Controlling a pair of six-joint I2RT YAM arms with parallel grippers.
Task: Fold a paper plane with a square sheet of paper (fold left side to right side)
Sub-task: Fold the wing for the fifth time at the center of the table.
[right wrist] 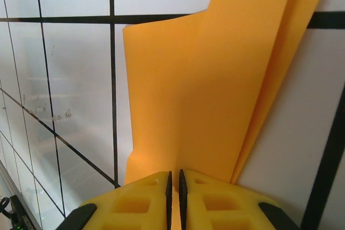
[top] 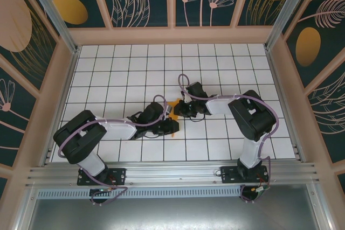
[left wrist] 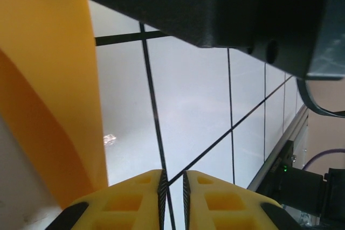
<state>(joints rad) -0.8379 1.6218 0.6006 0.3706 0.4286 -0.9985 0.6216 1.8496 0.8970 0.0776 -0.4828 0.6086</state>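
We see the left claw (left wrist: 172, 180) slightly open on nothing, the folded orange paper (right wrist: 205, 79) just beside it — the right claw (right wrist: 173, 178) slightly open too, empty, its tips at the paper's edge, mid table (top: 108, 68).

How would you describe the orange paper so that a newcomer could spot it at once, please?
Look at the white gridded table, near its middle, where the two black arms' tips meet. The folded paper lies there between the left gripper and right gripper; it is the only bright orange thing on the tiles.
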